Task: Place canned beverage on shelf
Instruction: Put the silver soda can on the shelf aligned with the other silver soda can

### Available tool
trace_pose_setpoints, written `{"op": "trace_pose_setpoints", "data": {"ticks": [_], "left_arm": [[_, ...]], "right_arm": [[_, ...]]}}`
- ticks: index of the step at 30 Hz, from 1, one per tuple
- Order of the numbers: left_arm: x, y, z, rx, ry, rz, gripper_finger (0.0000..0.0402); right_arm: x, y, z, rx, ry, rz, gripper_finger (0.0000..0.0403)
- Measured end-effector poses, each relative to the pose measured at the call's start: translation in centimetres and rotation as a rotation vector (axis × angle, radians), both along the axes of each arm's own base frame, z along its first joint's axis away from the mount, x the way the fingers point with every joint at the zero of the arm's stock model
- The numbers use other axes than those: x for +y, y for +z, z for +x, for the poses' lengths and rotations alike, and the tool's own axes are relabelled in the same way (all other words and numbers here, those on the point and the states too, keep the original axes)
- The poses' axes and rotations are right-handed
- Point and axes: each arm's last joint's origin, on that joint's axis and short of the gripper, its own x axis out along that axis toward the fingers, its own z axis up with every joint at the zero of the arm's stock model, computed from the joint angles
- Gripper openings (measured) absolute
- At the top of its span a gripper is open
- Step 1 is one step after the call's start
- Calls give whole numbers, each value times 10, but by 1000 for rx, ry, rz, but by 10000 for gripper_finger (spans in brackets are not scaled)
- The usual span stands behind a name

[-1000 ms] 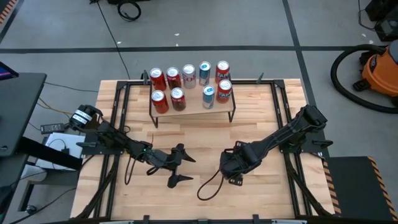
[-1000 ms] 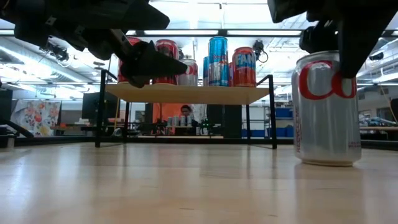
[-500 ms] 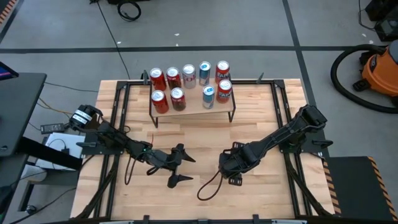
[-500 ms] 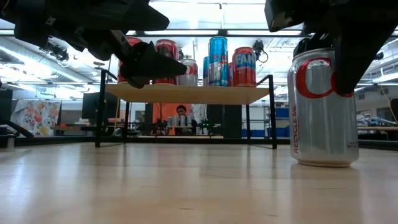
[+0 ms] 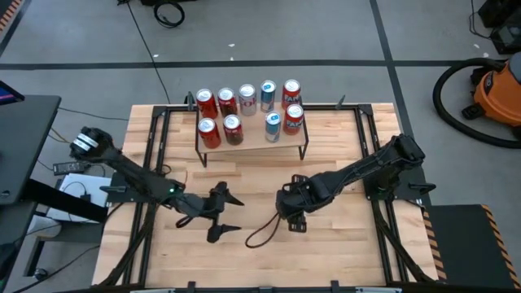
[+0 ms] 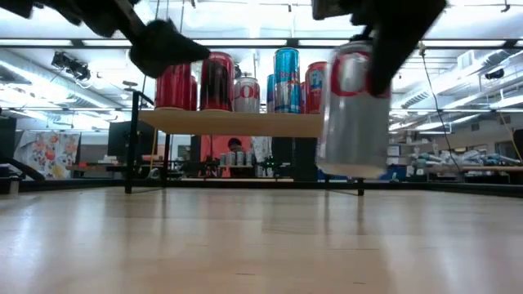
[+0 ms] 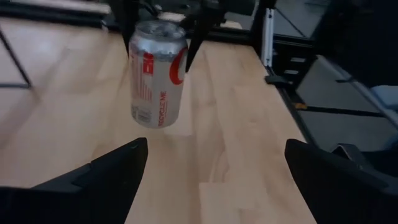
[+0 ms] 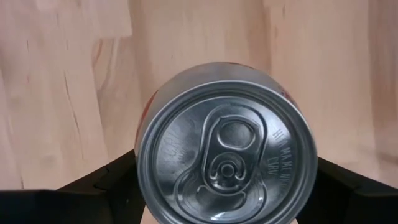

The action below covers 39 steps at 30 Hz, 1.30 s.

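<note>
Probably a workshop: shop vacuum (image 5: pixel 493 91), concrete floor (image 5: pixel 277 32), strip lights (image 6: pixel 270 42).

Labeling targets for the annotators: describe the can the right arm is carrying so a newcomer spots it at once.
Start at the wooden table, then the shelf of cans along its far edge. In front of it, the right gripper holds a silver can off the tabletop. It is the only can not standing on the shelf.

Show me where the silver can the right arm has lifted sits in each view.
High: hidden under the right gripper, centre-right of the table.
Low: silver can right of centre, off the tabletop.
Left wrist: upper left, hanging above the wood.
Right wrist: its top fills the centre.
Shared landmark: the shelf, behind the can in low.
</note>
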Motion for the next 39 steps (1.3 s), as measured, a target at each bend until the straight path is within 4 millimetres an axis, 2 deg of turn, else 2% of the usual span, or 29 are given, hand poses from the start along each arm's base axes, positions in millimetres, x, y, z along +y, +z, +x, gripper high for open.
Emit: {"op": "trace_pose_setpoints", "data": {"ticks": [5, 12, 19, 27, 34, 39], "left_arm": [[-6, 2, -9, 7, 40, 49, 391], [-8, 1, -10, 12, 50, 50, 391], [-13, 2, -15, 18, 45, 55, 391], [3, 24, -37, 32, 100, 32, 391], [14, 36, -48, 19, 126, 52, 391], [16, 36, -50, 28, 122, 77, 391]], "right_arm": [[-14, 4, 10, -43, 8, 8, 316], [-26, 13, 22, -105, 55, 48, 316], [-51, 48, 34, -169, 78, 38, 316], [-87, 89, 44, -234, 96, -22, 316], [-112, 95, 69, -157, 125, -71, 316], [-129, 96, 85, -111, 138, -92, 316]]}}
